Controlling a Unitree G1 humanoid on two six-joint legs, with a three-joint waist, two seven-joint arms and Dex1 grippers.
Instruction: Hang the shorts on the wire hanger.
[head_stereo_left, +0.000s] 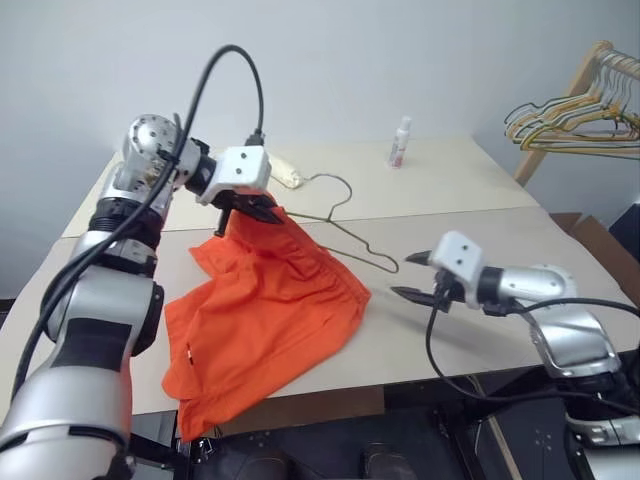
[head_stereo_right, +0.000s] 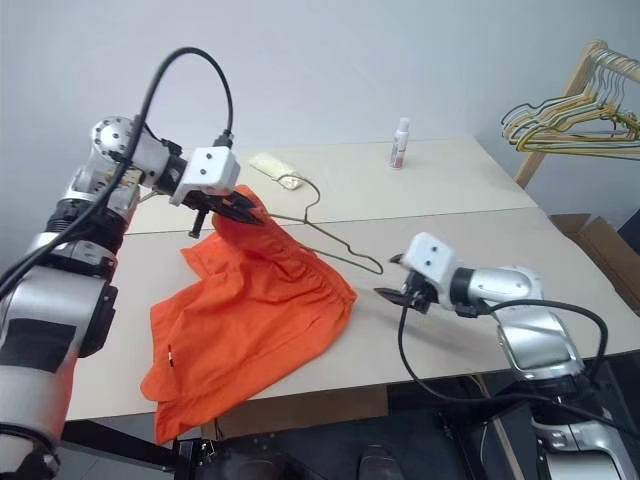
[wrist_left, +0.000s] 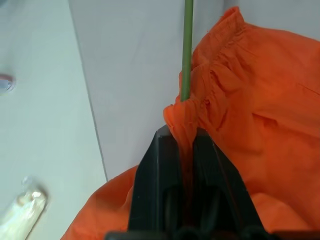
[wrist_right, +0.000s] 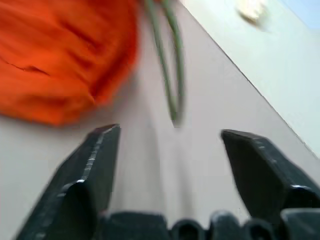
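The shorts (head_stereo_left: 262, 315) are spread over the table (head_stereo_left: 480, 190), with the lower legs hanging off its near edge. One corner of the waistband is lifted off the table and pinched between the pressed-together fingers of the left gripper (head_stereo_left: 262, 210). In the left wrist view the orange cloth is seen bunched between the two black fingers (wrist_left: 162, 170), and a thin green wire of the hanger (wrist_left: 187, 50) runs straight out from the pinched fold.

The hanger (head_stereo_left: 345, 232) is held up off the table just beyond the shorts, with one end inside the raised waistband. Its hook curves away toward the far side of the table, and its pointed end sticks out past the edge of the shorts, toward the right gripper (head_stereo_left: 408, 275).

The right gripper is held just above the table, near the shorts but apart from them, with its fingers spread wide and nothing between them. In the right wrist view the hanger's tip (wrist_right: 172, 107) is seen ahead of the open fingers, untouched, with the orange cloth beside it.

Beyond the shorts, a small white bottle (head_stereo_left: 400, 142) is stood upright on the far part of the table, and a pale packet (head_stereo_left: 284, 172) is laid near the hanger's hook. A bunch of hangers (head_stereo_left: 575, 120) is hung on a wooden rack off the table's far right corner.
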